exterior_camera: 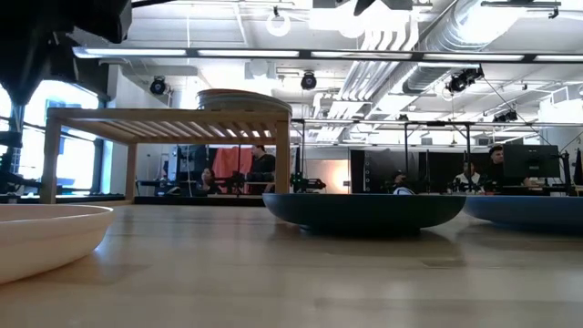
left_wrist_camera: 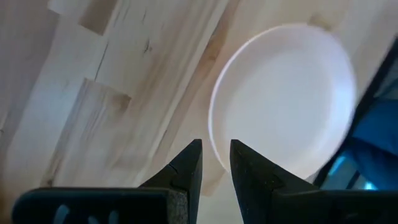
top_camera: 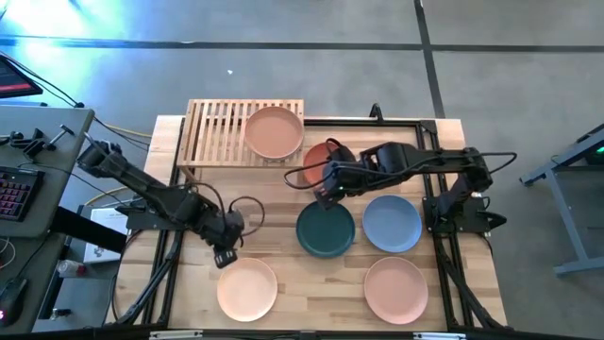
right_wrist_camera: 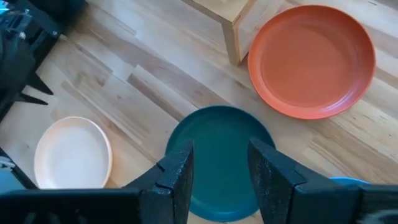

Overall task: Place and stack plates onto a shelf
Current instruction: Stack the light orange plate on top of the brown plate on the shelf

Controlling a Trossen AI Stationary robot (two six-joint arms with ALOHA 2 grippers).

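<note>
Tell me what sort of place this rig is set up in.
Probably an open-plan robotics lab or workshop. The low view shows exposed ceiling ducts, people seated at monitors behind the table, and more metal-framed rigs. From above, the floor is bare concrete, with a keyboard beside the table.

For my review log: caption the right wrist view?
Open right gripper above dark teal plate, terracotta plate beyond.

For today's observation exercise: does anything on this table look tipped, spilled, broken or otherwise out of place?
Nothing stands out. A peach plate sits flat on the shelf; the terracotta, dark teal, light blue and other plates lie upright and whole on the table. No spills or damage show.
</note>
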